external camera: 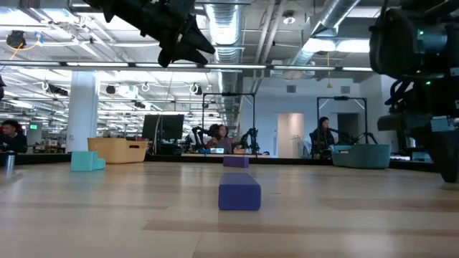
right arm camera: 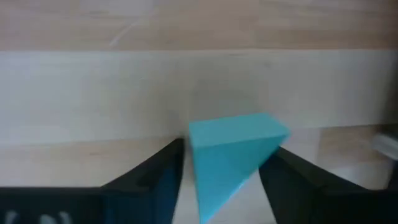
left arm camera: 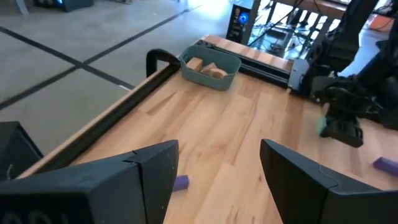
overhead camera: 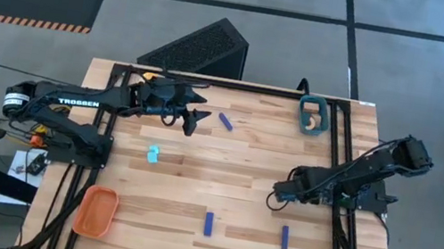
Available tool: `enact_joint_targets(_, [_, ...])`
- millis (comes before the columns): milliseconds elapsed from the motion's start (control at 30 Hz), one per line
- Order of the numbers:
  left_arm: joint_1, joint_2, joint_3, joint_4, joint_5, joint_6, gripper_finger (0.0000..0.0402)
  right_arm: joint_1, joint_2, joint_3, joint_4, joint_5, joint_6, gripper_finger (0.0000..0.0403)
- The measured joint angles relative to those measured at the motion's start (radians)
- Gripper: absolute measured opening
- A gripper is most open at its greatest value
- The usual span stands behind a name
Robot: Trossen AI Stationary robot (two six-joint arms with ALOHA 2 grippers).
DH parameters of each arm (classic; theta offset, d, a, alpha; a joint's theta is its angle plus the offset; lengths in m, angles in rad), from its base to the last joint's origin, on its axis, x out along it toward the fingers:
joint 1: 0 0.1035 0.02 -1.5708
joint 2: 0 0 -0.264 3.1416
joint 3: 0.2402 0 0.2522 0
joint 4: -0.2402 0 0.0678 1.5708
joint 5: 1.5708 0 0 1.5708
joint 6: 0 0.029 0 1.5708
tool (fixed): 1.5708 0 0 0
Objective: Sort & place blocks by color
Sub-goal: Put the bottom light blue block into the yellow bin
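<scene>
The right gripper [right arm camera: 224,168] is lowered to the counter [overhead camera: 243,160], and a cyan wedge [right arm camera: 233,155] is seen between its jaws – the dark fingers [right arm camera: 152,177] stand close on either side of it, though whether they actually press on it cannot be told. In the high view this gripper [overhead camera: 276,199] sits toward the right side of the boards.

The left gripper [overhead camera: 195,120] is held above the counter with its jaws spread and nothing between them. Just beyond those jaws a dark blue bar [overhead camera: 225,121] is laid on the wood; farther ahead of them a teal tray [left arm camera: 211,67] with tan wooden pieces [left arm camera: 208,68] inside is set by the counter's edge.

A second cyan block [overhead camera: 153,155] is found beside and behind the left jaws, well apart from them. Two more dark blue bars [overhead camera: 208,223] [overhead camera: 285,236] are placed on the near side of the right jaws – one fairly close, one farther off. An orange tray [overhead camera: 96,211] is left at the corner, far from both jaws.
</scene>
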Motion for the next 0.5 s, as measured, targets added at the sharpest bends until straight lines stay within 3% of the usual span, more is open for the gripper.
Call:
enact_joint_targets(233, [-0.029, 0.009, 0.0, 0.014, -0.001, -0.044, 0.0213, 0.0, 0.001, 0.01, 0.015, 0.023, -0.033, 0.0092])
enact_joint_targets(367, [-0.033, 0.032, 0.0, 0.021, -0.001, -0.126, 0.0213, 0.0, 0.002, 0.076, 0.032, 0.138, -0.146, 0.0066])
enact_joint_targets(500, [-0.033, 0.088, 0.0, 0.042, 0.053, -0.276, 0.0213, 0.0, 0.002, 0.159, 0.097, 0.332, -0.389, 0.0077])
